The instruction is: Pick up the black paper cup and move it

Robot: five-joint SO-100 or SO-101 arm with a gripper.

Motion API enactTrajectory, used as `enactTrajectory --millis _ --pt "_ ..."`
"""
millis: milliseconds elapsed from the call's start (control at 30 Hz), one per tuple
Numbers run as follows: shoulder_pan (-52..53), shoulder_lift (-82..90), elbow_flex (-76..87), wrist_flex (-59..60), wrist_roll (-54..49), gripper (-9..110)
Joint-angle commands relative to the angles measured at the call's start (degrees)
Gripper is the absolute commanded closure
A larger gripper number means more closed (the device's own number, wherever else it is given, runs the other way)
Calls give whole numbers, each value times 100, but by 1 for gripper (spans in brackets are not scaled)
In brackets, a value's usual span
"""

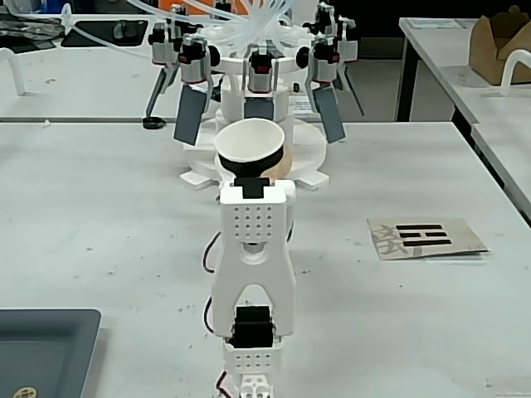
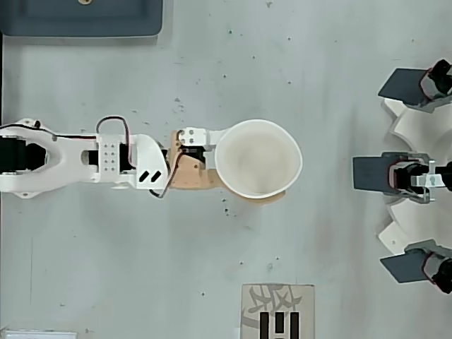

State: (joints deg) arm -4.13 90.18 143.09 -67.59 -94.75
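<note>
A white plastic robot arm (image 1: 251, 274) reaches forward over a pale, speckled desk (image 1: 99, 215). Its hand (image 2: 244, 189) is clamped around the black paper cup (image 2: 258, 157), held upright above the desk, smooth white inside facing up. Beyond stands a white machine (image 1: 253, 83) with dark flat paddles.

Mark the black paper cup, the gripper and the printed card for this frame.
black paper cup (image 2: 258, 134): overhead view, on its white rolled rim.
gripper (image 2: 244, 193): overhead view, midway between the fingertips, mostly hidden under the cup.
printed card (image 1: 426, 236): fixed view, on its black bars.
</note>
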Motion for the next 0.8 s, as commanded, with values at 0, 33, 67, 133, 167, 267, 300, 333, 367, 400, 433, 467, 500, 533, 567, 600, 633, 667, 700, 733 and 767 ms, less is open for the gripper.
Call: enactTrajectory --millis 0,33,67,133,167,267,300,333,367,400,433,467,500,533,567,600,633,667,700,733,767 --pt "105 -62 -615 79 53 95" --pt "123 -141 -721 105 70 95" --pt "132 -220 -826 132 97 95" --pt "149 -360 -1011 167 123 95" --pt "158 -422 -1090 211 149 95" --pt "193 -598 -1354 325 220 95" --pt "202 -650 -1450 369 229 95" --pt "202 -712 -1538 396 255 95" --pt "211 -773 -1652 422 272 95" --pt "220 -835 -1740 448 290 95" --pt "229 -896 -1846 483 299 95" --pt "229 -958 -1942 510 308 95" --pt "237 -1020 -2030 536 308 95" --pt "246 -1072 -2118 571 308 95" --pt "246 -1116 -2197 606 316 95" --pt "255 -1160 -2259 642 316 95" --pt "264 -1195 -2320 668 325 95" --pt "272 -1230 -2382 694 325 95" --pt "290 -1274 -2443 703 325 95" --pt "299 -1310 -2496 712 325 95" --pt "299 -1345 -2540 729 325 95"
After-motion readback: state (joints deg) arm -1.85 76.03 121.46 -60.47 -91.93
